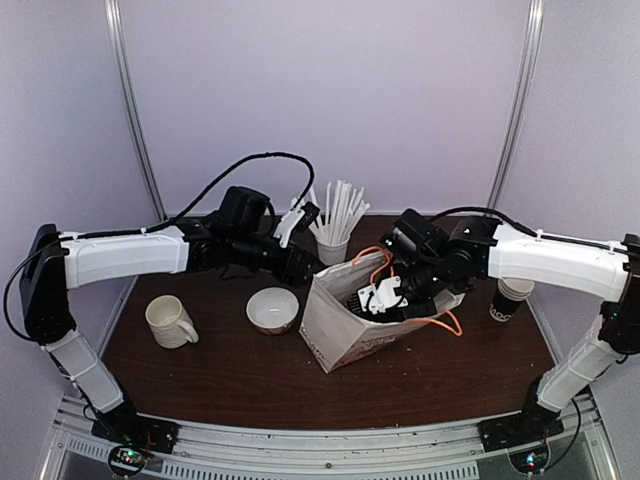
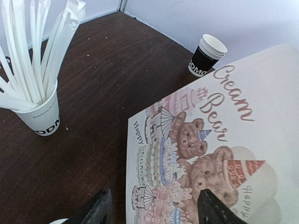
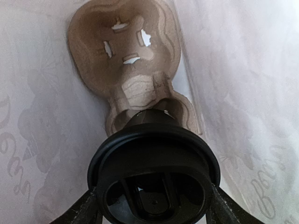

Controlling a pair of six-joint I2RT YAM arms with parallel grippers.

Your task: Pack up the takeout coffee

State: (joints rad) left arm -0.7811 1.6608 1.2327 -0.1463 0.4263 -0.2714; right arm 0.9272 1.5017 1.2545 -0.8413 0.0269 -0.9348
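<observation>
In the right wrist view my right gripper (image 3: 154, 207) is down inside the white paper bag (image 3: 243, 70), shut on the takeout coffee (image 3: 154, 172). Its fingers press both sides of the round black lid. The cup's base hangs just over a socket of the brown cardboard cup carrier (image 3: 126, 60) lying at the bag's bottom. From above, the right gripper (image 1: 385, 300) reaches into the bag's (image 1: 340, 330) open mouth. My left gripper (image 1: 305, 268) is open at the bag's upper left corner. Its fingers straddle the printed bear panel (image 2: 224, 140) without visibly pinching it.
A white cup of stirrer sticks (image 1: 333, 245) stands just behind the bag. A cream mug (image 1: 170, 322) and a white bowl (image 1: 272, 308) sit to the left. A white-lidded black paper cup (image 1: 512, 298) stands at the right, under the right arm.
</observation>
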